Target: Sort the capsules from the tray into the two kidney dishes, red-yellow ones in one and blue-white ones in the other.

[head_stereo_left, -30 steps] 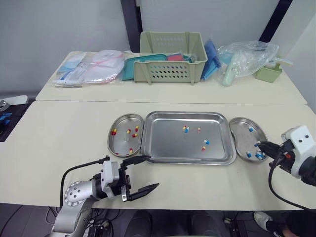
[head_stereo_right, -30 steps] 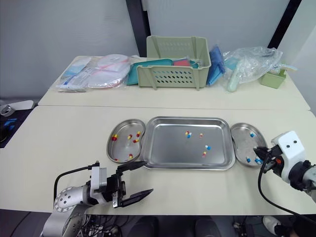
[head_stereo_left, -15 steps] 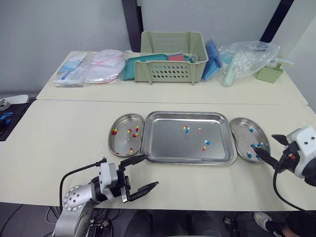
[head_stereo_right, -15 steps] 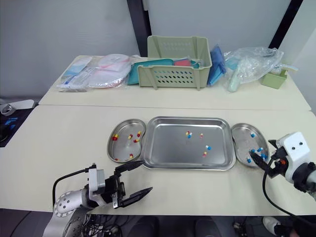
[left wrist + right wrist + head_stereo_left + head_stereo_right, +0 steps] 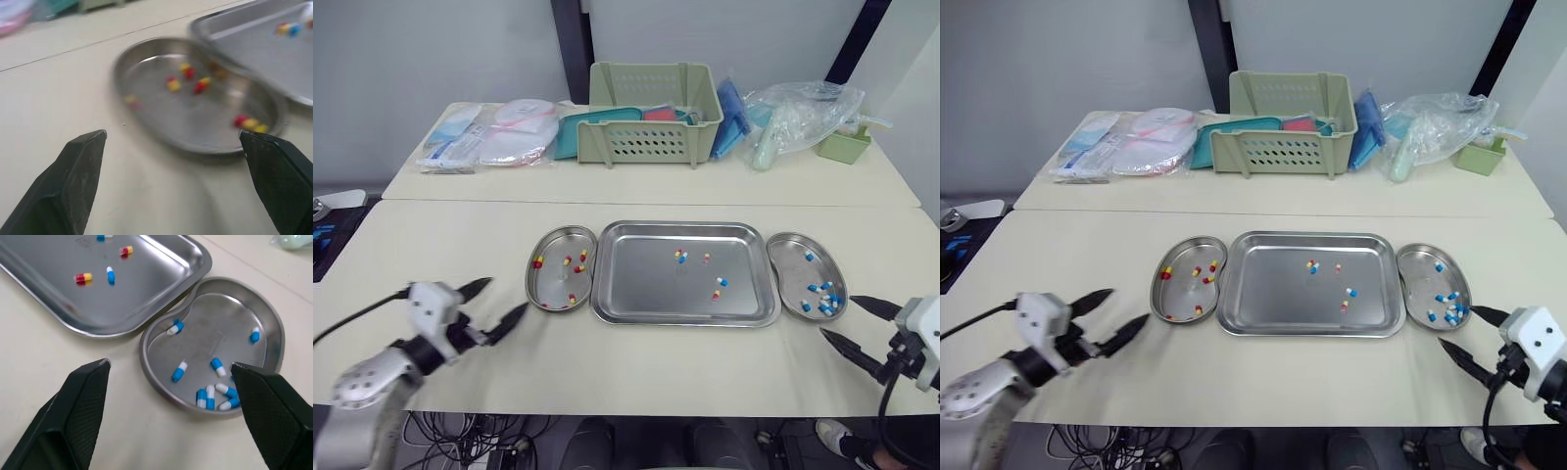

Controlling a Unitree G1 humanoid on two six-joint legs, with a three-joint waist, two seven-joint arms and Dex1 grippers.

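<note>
Currently, the left gripper (image 5: 506, 296) hovers over the table (image 5: 431, 245) near the left kidney dish (image 5: 553, 279), fingers apart and empty. The right gripper (image 5: 837, 316), likewise spread and empty, sits just beside the right kidney dish (image 5: 793, 269). Red-yellow capsules (image 5: 568, 260) lie in the left dish and blue-white capsules (image 5: 824, 294) in the right. A few capsules of both kinds lie in the tray (image 5: 636, 294) between the dishes.

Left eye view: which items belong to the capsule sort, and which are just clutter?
Job: tray; loose capsules in it; left kidney dish with red-yellow ones; right kidney dish with blue-white ones; left gripper and right gripper, both open.

Clutter, all on the back table: green basket; wrapped packs; clear plastic bag; small green box.
</note>
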